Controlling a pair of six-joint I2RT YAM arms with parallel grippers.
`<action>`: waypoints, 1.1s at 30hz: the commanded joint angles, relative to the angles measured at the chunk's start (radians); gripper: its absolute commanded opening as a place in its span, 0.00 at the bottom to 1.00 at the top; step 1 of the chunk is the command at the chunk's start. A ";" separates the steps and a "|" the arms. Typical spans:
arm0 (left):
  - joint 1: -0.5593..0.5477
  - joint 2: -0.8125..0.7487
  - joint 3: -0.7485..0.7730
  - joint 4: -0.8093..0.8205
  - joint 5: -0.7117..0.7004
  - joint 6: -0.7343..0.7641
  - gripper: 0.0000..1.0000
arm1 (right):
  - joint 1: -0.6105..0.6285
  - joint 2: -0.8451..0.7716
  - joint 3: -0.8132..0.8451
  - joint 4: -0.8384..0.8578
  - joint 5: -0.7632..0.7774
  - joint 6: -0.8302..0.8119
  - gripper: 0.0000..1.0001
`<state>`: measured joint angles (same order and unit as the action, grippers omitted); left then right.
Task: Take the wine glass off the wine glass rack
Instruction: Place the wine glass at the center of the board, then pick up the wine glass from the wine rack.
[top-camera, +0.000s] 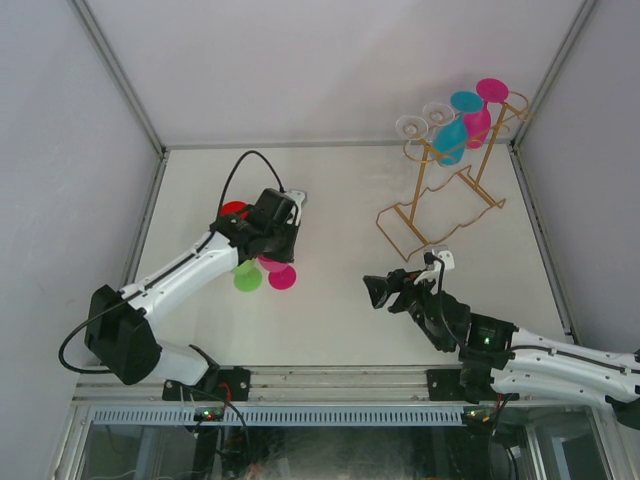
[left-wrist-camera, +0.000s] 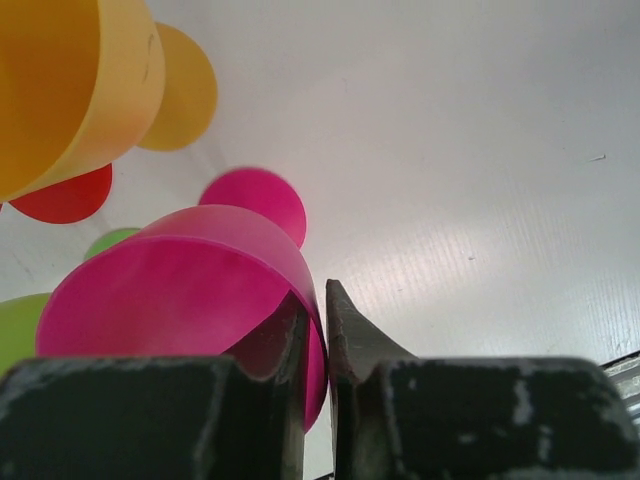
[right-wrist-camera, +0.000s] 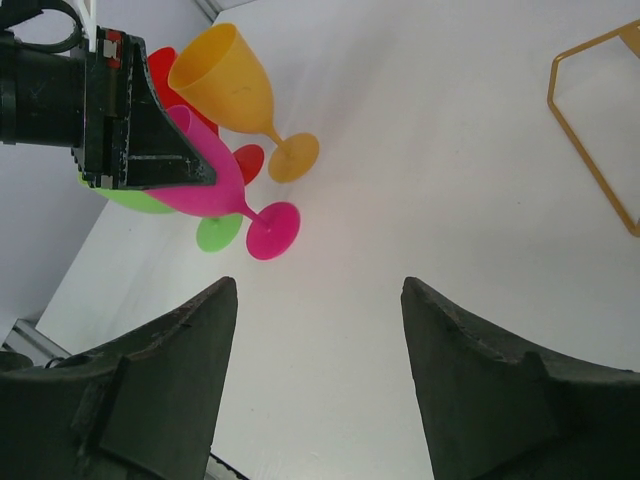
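My left pincer is nearly shut, its two fingers pinching the rim wall of the pink glass, well to the left of the rack. The glass is already off the wire, so I judge this to be the setting-down step. It hangs tilted in my grip, bowl up by my fingers and foot low toward the desk (whether the foot touches, I cannot tell). Crowded round it, on that same far side from the rack, are an orange glass, a red one and a green one.

The next move calls for bringing the foot flat without knocking those neighbours, then parting my fingers just enough to slip off the rim.

My right pincer gapes wide with nothing in it, well above the desk just short of the rack's near base corner. It looks well placed for the next reach.

The rack is thin gold wire, with a rectangular base, a slanted stem and curled arms at the top. From those arms hang two clear glasses, a blue glass and a second pink one, feet uppermost. The pink glass in my grip is smooth, translucent plastic by the look of it, with a thin stem and a round foot.
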<state>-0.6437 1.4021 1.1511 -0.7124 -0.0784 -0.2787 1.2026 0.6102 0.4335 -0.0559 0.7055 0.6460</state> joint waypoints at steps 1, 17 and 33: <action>-0.005 0.012 0.067 0.014 -0.021 -0.019 0.15 | -0.008 0.004 0.070 -0.021 0.012 0.006 0.66; -0.005 -0.037 0.116 -0.007 -0.014 -0.031 0.41 | -0.011 0.009 0.153 -0.065 0.000 -0.095 0.67; -0.003 -0.381 -0.007 0.091 -0.064 -0.095 0.68 | -0.295 0.137 0.615 -0.256 -0.142 -0.280 0.64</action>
<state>-0.6441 1.0996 1.1877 -0.6674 -0.1074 -0.3412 1.0100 0.6891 0.8898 -0.2550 0.6010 0.4442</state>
